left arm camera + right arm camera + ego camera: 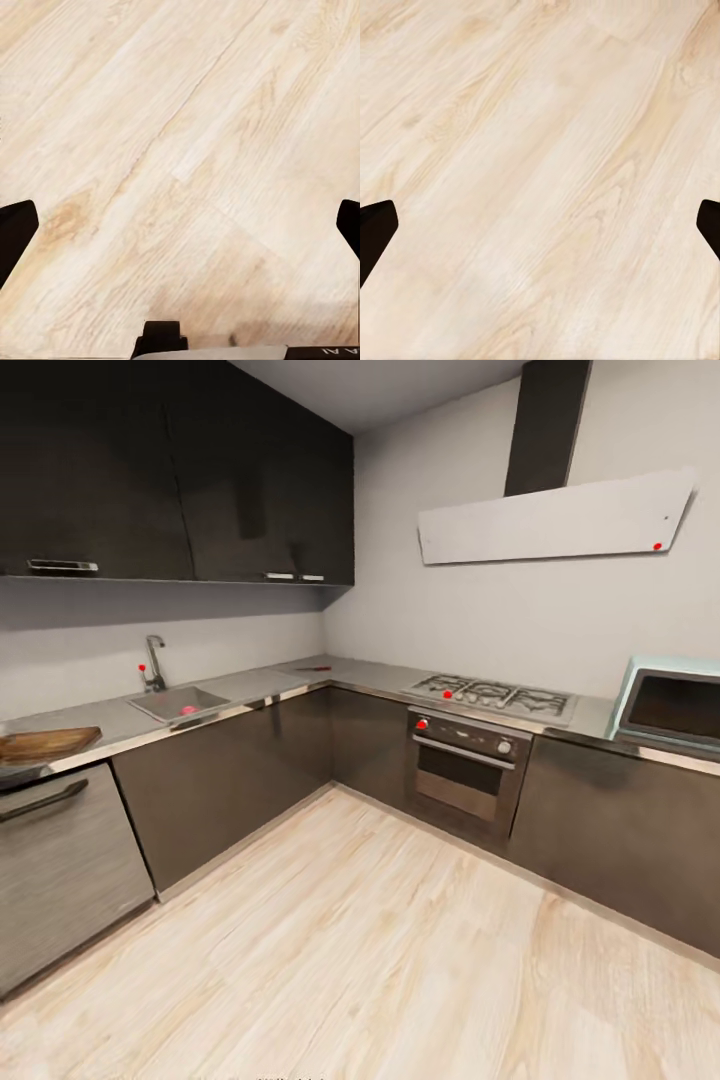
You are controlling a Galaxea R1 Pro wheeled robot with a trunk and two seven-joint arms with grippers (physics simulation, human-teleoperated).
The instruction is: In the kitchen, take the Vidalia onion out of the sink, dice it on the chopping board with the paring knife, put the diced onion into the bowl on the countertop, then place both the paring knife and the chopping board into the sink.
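Note:
In the head view the sink (170,700) is set into the countertop (260,682) along the left wall, with its chrome faucet (154,663) behind it. A small reddish round thing (188,710), apparently the Vidalia onion, lies in the basin. The brown chopping board (45,743) rests on the counter at the far left. A slim red-handled paring knife (315,668) lies near the counter's corner. The bowl is out of view. My left gripper (180,225) and right gripper (540,225) both hang open over the light wood floor, holding nothing.
A gas hob (492,695) with an oven (466,765) below sits on the right counter run, and a pale blue microwave (672,707) stands at the far right. Dark upper cabinets (170,470) hang above the sink. A dishwasher front (60,865) is at the left. Open wood floor (360,940) lies ahead.

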